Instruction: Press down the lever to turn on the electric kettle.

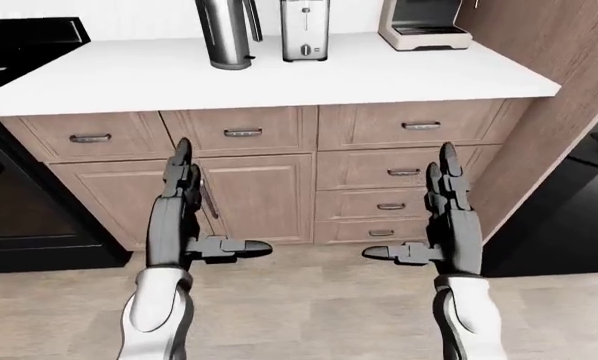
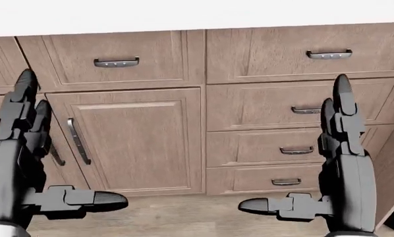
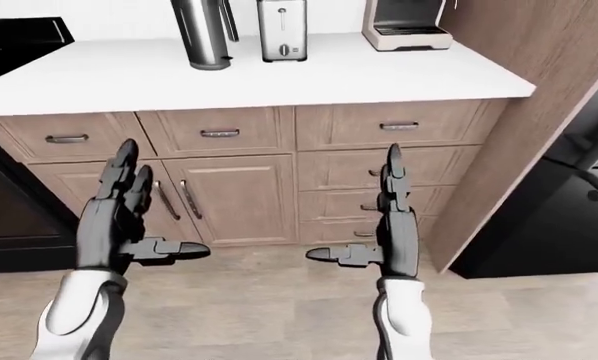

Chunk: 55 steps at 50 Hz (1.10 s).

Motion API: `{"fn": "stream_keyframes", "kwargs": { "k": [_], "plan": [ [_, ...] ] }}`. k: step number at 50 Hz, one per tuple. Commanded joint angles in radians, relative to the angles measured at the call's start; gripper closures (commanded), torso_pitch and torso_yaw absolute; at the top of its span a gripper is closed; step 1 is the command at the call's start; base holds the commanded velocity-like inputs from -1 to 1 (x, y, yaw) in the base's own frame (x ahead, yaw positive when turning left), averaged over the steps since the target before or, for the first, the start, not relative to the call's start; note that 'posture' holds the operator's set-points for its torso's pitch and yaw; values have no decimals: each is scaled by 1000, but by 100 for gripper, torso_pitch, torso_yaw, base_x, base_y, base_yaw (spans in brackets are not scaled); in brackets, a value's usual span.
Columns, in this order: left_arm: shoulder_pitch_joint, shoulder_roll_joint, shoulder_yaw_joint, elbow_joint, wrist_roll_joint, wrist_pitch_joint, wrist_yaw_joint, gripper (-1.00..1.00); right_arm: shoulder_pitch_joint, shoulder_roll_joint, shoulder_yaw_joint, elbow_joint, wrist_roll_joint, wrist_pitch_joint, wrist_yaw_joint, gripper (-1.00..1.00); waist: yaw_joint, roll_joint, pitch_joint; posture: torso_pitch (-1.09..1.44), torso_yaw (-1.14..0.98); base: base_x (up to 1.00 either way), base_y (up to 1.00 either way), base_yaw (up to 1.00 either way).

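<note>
**A home kitchen, rendered in simulation**

A white countertop [image 1: 309,79] runs above wood-grain base cabinets [image 2: 128,138] with panelled doors and a stack of drawers [image 2: 296,118], all fitted with metal bar handles. Small appliances stand along the top of the counter in the left-eye view: a steel electric kettle [image 1: 225,34], a toaster [image 1: 304,30] and a coffee machine [image 1: 423,26]. A black stove [image 1: 24,52] sits at the left edge, a tall wood panel [image 3: 539,112] and a black appliance [image 3: 564,202] at the right. The floor [image 1: 309,300] is pale wood plank.
</note>
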Motion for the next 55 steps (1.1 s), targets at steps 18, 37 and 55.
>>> {"fn": "stream_keyframes", "kwargs": {
  "k": [18,37,55],
  "plan": [
    [-33,12,11,-45,33,-5,-12,-100,-2,4,22,-10,-25,-65,-4,-100,-3,-70,-5,0,0,0,14,0],
    [1,-1,5,-52,40,-33,-8,-100,-2,7,27,9,-39,-73,-8,-100,11,-87,3,0,0,0,19,1],
    [5,-1,5,-49,41,-44,-9,-100,-4,5,29,26,-31,-74,-2,-100,31,6,-10,0,0,0,0,47]
  ]
}}
